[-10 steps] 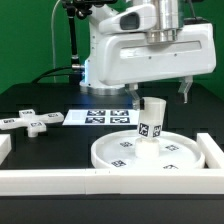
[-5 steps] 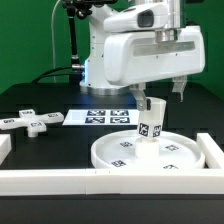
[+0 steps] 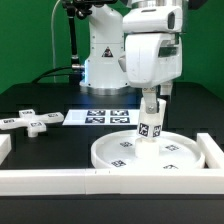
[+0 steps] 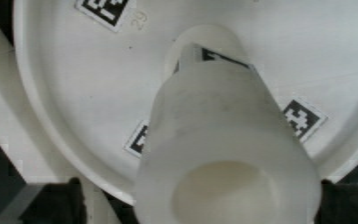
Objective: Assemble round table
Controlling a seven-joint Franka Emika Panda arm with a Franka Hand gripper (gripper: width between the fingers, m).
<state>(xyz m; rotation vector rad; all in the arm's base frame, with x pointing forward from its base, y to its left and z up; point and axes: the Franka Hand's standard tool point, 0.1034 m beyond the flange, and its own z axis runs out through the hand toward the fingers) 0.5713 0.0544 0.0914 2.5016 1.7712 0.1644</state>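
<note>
1. the large flat disc (image 3: 120, 156) lies by the worktop's front edge, near the corner on the exterior view's right, inside the angle of the white border bars (image 3: 60, 181);
2. the short cylinder leg (image 3: 150, 124) stands upright on the disc;
3. the gripper (image 3: 152, 97) hangs straight above the leg, fingers down at its top; whether they clasp it or stand free, i cannot tell;
4. the cross-shaped piece (image 3: 30, 121) lies well apart, by the edge on the exterior view's left; the marker board (image 3: 105, 117) lies between it and the disc.

Leg (image 3: 150, 122) blocking disc (image 3: 112, 153) centre, border bar (image 3: 60, 181) along front (low wall)
</note>
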